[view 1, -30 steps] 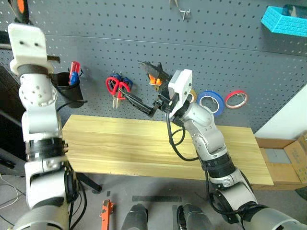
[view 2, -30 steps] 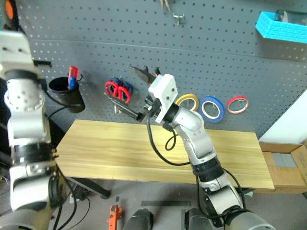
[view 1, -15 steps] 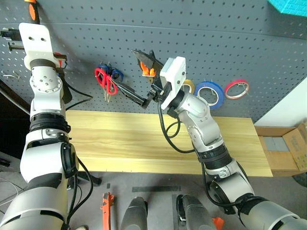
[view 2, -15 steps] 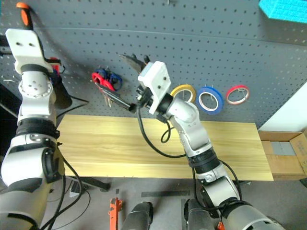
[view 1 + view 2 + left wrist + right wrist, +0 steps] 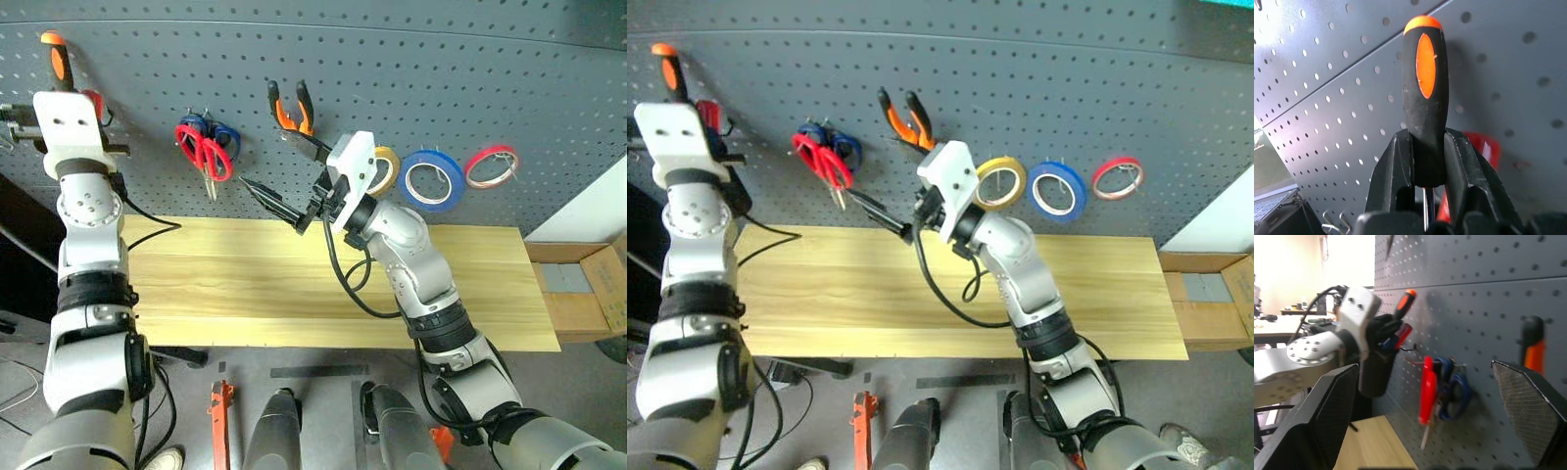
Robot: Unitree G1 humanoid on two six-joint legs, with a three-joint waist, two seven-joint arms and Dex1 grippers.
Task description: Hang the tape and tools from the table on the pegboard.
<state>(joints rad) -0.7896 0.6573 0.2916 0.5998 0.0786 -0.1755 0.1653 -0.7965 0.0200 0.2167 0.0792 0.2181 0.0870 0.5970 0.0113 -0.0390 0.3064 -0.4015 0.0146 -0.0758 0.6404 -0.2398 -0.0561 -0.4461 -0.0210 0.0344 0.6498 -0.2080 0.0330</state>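
Observation:
My left gripper [image 5: 1426, 139] is shut on the screwdriver [image 5: 1424, 98], whose orange-and-black handle points up against the pegboard [image 5: 441, 69] at the far left. The handle [image 5: 54, 59] stands just above a black cup holder [image 5: 1376, 372]. Red-handled scissors [image 5: 201, 157] hang on a hook, and the pliers [image 5: 291, 108] hang to their right. The blue tape [image 5: 432, 179] also hangs on the board. My right gripper [image 5: 267, 159] stands open with nothing in it, just below the pliers and beside the scissors. The table [image 5: 216, 284] lies bare below.
Blue-handled scissors [image 5: 222, 137] hang behind the red ones. A yellow roll [image 5: 385, 168] and a red-pink roll [image 5: 491, 165] flank the blue tape. A cardboard box [image 5: 588, 284] sits past the table's right end. An orange tool [image 5: 219, 426] lies on the floor.
The whole picture has shifted as the camera tilted down. My left gripper has come down a little along the board with the screwdriver. The right gripper stays open.

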